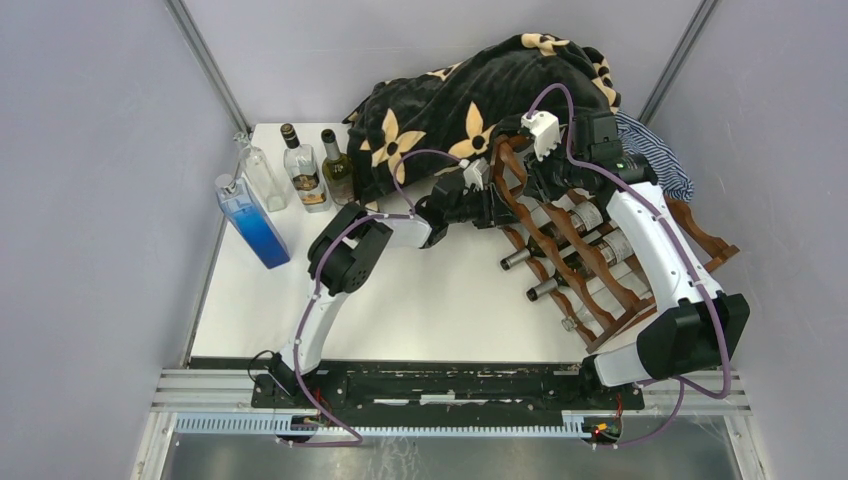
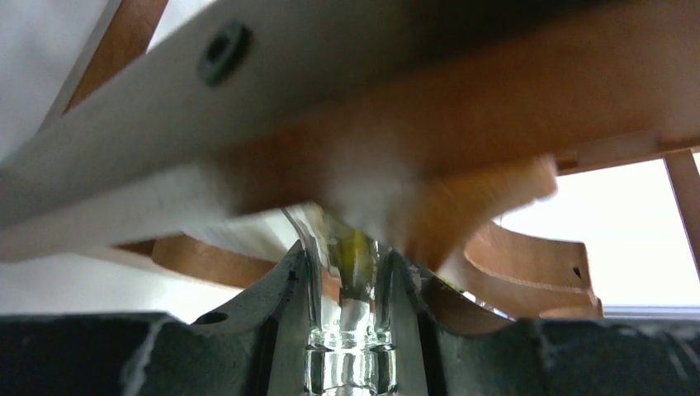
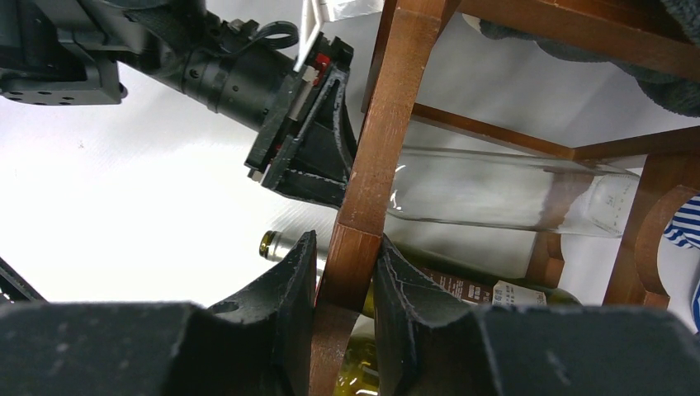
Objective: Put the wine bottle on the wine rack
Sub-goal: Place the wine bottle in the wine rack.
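**Entry: clear wine bottle at rack, both hands engaged**

Item 1. Wine bottle (image 3: 495,194): clear glass, lying level in the bottom tier of the wine rack (image 1: 600,285), its body behind the front upright and its neck reaching out past it. Whether the body bore on a rail could not be told.

Item 2. Left hand (image 2: 351,334): closed on the neck of the wine bottle, one finger (image 2: 289,330) on each side of the glass.

Item 3. Right hand (image 3: 347,305): clamped on the rack's front upright post, above the bottle.

Item 4. Wine rack: dark reddish-brown, scalloped rails, standing at the right of the white bench (image 1: 430,300); other bottles (image 1: 560,245) lay in it.

Item 5. Far-left corner of bench: three upright bottles (image 1: 303,170) and a blue bottle (image 1: 250,220), well apart from the rack.

Item 6. Black floral blanket (image 1: 470,90): heaped behind the rack.
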`<state>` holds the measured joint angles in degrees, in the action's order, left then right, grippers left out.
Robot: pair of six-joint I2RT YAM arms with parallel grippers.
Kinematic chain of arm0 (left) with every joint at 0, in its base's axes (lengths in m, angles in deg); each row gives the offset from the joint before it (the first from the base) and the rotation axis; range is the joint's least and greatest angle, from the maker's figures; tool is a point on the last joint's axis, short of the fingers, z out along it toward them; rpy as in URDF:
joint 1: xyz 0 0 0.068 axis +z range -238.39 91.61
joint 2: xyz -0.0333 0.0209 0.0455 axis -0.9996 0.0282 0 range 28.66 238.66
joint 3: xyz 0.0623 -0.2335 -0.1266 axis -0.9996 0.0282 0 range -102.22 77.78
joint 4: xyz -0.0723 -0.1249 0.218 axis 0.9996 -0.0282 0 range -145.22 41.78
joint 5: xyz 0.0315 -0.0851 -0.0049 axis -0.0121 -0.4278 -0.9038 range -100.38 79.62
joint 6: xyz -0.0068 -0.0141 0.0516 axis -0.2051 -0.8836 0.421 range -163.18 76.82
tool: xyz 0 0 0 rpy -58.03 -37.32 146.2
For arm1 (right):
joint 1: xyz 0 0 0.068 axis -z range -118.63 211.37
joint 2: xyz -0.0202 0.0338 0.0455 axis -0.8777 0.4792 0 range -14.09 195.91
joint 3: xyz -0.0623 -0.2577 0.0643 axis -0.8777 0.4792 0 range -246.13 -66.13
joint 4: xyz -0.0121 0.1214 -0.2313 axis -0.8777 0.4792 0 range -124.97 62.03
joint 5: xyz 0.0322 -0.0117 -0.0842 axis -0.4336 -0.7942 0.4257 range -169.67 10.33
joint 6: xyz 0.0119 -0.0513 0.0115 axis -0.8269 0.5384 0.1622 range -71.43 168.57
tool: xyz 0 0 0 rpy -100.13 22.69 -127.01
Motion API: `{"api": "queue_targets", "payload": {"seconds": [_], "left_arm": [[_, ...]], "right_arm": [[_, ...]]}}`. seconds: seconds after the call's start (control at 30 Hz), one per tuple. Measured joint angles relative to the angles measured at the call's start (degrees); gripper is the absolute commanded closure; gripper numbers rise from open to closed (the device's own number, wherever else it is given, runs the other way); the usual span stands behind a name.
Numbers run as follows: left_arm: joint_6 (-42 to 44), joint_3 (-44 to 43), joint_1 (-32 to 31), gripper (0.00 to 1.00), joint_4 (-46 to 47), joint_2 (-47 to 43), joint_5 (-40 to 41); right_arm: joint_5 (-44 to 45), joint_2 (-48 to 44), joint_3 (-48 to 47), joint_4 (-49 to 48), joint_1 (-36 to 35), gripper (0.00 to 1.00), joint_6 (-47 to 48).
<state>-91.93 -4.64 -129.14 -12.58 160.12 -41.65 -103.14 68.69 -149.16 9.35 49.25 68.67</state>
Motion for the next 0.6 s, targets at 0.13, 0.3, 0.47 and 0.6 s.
{"api": "queue_targets", "payload": {"seconds": [0.13, 0.3, 0.47, 0.6], "left_arm": [[-0.8, -3.4, -0.3, 0.97, -1.9, 2.5, -0.1], [-0.9, -5.1, -0.2, 0.88, -3.0, 4.0, -1.0], [-0.9, -5.4, -0.2, 0.63, -3.7, 4.0, -1.3], [-0.8, -5.7, -0.1, 0.54, -4.7, 4.0, -1.3]], "right_arm": [[0.0, 0.0, 0.0, 0.0, 0.0, 0.94, -0.1], [0.1, 0.0, 0.0, 0.0, 0.0, 0.93, -0.2], [0.2, 0.0, 0.0, -0.1, 0.0, 0.92, -0.2], [0.3, 0.0, 0.0, -0.1, 0.0, 0.92, -0.2]]}}
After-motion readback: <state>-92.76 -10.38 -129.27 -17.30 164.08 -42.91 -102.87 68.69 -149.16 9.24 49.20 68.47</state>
